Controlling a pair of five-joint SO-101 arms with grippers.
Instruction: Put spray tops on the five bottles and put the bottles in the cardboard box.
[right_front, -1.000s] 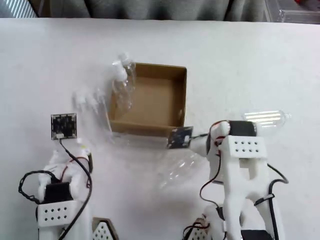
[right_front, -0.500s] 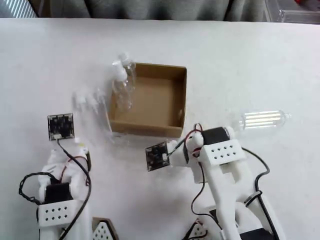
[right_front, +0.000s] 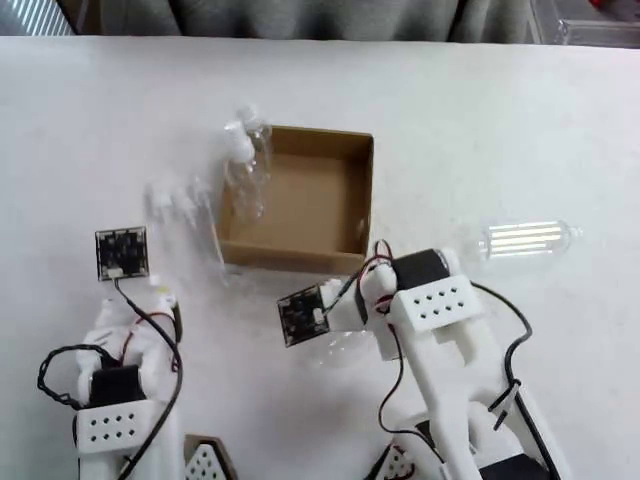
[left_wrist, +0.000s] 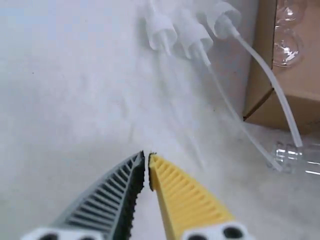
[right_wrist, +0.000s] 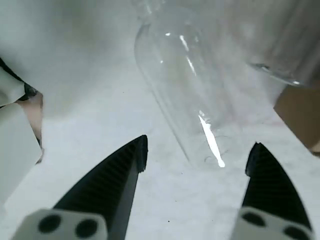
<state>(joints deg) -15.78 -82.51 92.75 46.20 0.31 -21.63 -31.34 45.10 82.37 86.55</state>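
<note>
The cardboard box (right_front: 355, 215) stands open at mid-table, with two clear bottles (right_front: 245, 165) bearing white spray tops leaning inside its left wall. Three loose spray tops (left_wrist: 192, 35) with long tubes lie left of the box. My left gripper (left_wrist: 146, 159) is shut and empty, low over the table before them. A clear bottle (right_wrist: 185, 85) lies on its side in front of the box (right_wrist: 300, 117). My right gripper (right_wrist: 197, 152) is open just short of its base, one finger to each side. Another bare bottle (right_front: 525, 240) lies right of the box.
The right arm (right_front: 435, 300) slants across the table's front from the lower right, its camera board (right_front: 303, 315) just before the box. A further clear bottle (left_wrist: 300, 155) lies by the box's front left corner. White table stretches beyond the box.
The right arm has swung left and towards the table's front, from the box's front right corner to the lying bottle. The left arm has barely shifted.
</note>
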